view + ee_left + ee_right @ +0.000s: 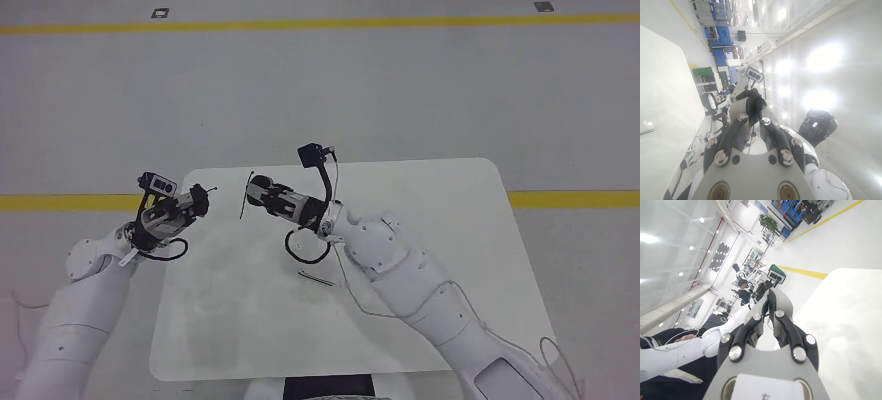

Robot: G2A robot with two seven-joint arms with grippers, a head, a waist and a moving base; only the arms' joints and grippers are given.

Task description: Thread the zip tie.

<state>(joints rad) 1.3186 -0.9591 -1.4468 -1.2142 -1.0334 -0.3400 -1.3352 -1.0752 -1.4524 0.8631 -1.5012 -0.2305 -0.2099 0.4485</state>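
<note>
— Top view first: what are we holding?
— We are gripping the zip tie (246, 195) in the right gripper (256, 190). The strap is standing crosswise just ahead of its fingertips, above the table (430, 300). The left gripper (200, 200) is facing those fingertips across a clear gap, with a small dark stub poking out beyond its own tips (we are not managing to tell what that is).
— Any loop?
— We are seeing none. The strap is bowing only slightly, and both ends are looking free. A thin dark strip (315, 278) is lying on the table well behind the right fingertips, back toward the arm.
— Left wrist view?
— The left fingers (738, 106) are lying together. Past their tips the right gripper is showing as a dark shape, and we are not making out the tie there.
— Right wrist view?
— The right fingers (780, 302) are pressing together with no gap, and the strap between them is too thin to pick out here. The left gripper is sitting beyond their tips.
— So where are we standing?
— We are judging the tie lifted and presented, nothing more. Bringing tail to head and pushing it through is what we are still owing.
</note>
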